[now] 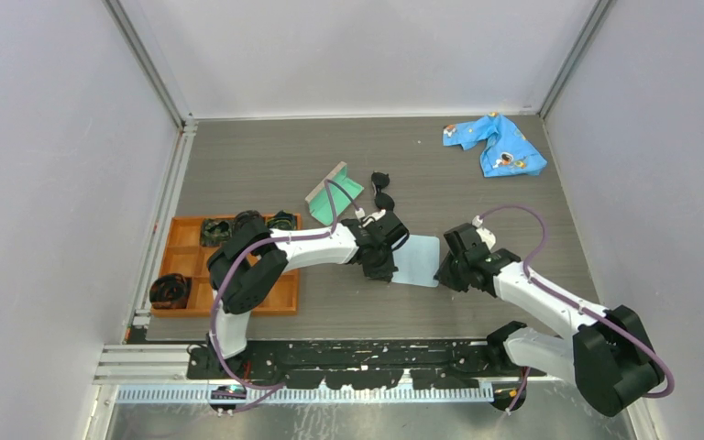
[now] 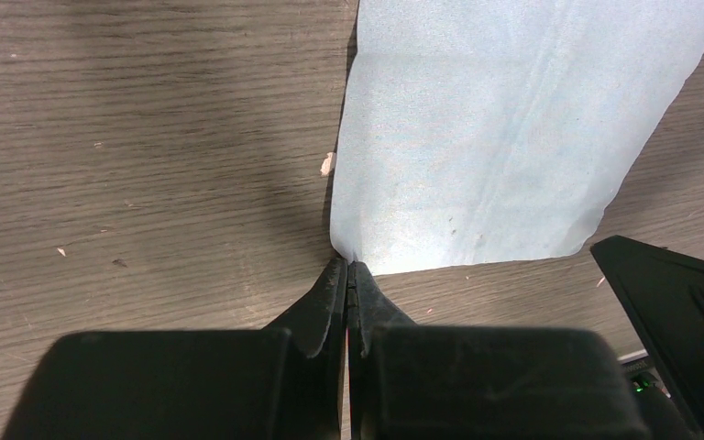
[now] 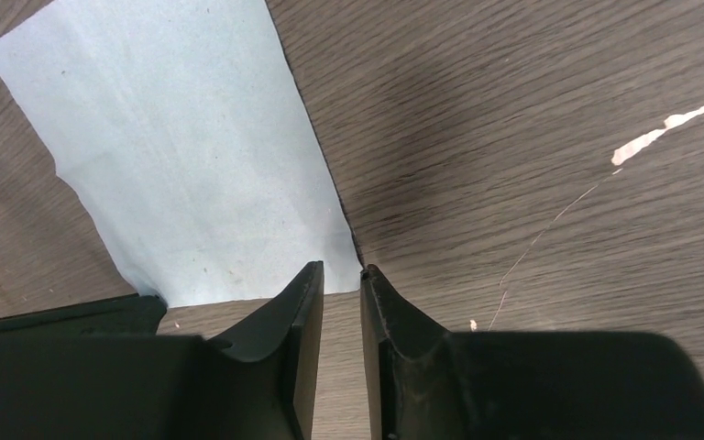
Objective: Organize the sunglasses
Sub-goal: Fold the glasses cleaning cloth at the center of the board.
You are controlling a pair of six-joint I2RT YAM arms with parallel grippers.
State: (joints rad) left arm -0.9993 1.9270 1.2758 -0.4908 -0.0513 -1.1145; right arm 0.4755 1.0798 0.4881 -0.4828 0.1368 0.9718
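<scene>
The black sunglasses (image 1: 384, 194) lie on the table beyond my left gripper, next to the open grey-tan case with teal lining (image 1: 334, 192). A pale blue cloth (image 1: 417, 259) lies flat between my two grippers. My left gripper (image 1: 388, 272) is shut on the cloth's near left corner; in the left wrist view the jaws (image 2: 349, 266) pinch that corner of the cloth (image 2: 486, 128). My right gripper (image 1: 442, 271) sits at the cloth's near right corner. In the right wrist view its jaws (image 3: 341, 273) stand slightly apart, at the edge of the cloth (image 3: 183, 165), holding nothing.
An orange compartment tray (image 1: 283, 296) with dark coiled bundles sits at the left. A crumpled blue patterned cloth (image 1: 496, 145) lies at the back right. White walls and metal rails enclose the table. A white scratch (image 3: 665, 130) marks the wood to the right.
</scene>
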